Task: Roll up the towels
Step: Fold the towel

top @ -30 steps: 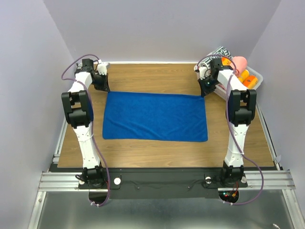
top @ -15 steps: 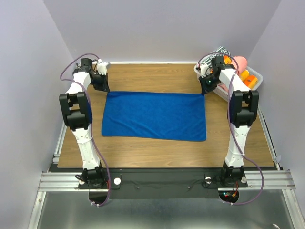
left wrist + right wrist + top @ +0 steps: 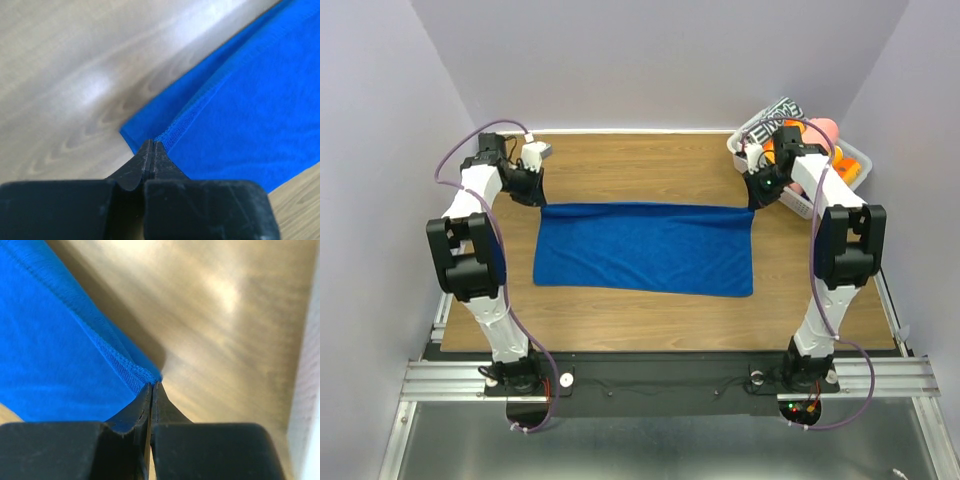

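**Desk:** Entry one, grips?

**Operator:** I log the left gripper with jaws pressed together on the far left corner of the blue towel. The right gripper is pinched the same way on its far right corner. Each has only the hem. The rest of the towel lies spread on the table, its far edge a little raised at both corners.

**Desk:** Entry two, hazards?

**Operator:** In my judgement there are three.
- A corner could slip out, because the bite is so thin.
- If I carry one side ahead of the other, the roll would start crooked.
- Pulling the corners apart could drag the whole cloth instead of turning its edge.

**Desk:** Entry three, surroundings?

**Operator:** Just beyond the towel's far right corner is a bin. It holds the pink towel, orange rolls and a patterned roll. My right arm works close beside the bin and could knock it. Nothing lies on the towel itself.
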You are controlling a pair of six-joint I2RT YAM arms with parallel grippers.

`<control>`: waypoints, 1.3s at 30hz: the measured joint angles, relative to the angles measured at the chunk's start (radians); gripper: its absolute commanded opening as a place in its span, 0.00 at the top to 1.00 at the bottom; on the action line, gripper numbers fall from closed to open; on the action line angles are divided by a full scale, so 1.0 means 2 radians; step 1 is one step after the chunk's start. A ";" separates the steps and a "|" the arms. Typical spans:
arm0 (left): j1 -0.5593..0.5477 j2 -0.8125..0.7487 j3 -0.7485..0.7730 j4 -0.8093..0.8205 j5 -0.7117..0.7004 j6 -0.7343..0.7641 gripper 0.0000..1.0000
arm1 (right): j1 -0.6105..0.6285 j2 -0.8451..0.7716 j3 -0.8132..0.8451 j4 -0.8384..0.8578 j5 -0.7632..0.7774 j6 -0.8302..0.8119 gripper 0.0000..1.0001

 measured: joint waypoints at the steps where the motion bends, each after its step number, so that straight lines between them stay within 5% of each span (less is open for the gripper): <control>1: 0.002 -0.003 -0.014 0.000 0.001 0.007 1.00 | 0.000 -0.006 -0.009 0.000 0.000 -0.002 0.99; 19: 0.040 -0.110 -0.175 -0.027 0.015 0.106 1.00 | -0.001 -0.129 -0.155 -0.003 -0.009 -0.032 0.99; 39: 0.047 -0.164 -0.215 -0.054 0.009 0.157 1.00 | -0.001 -0.191 -0.210 -0.037 -0.035 -0.080 0.99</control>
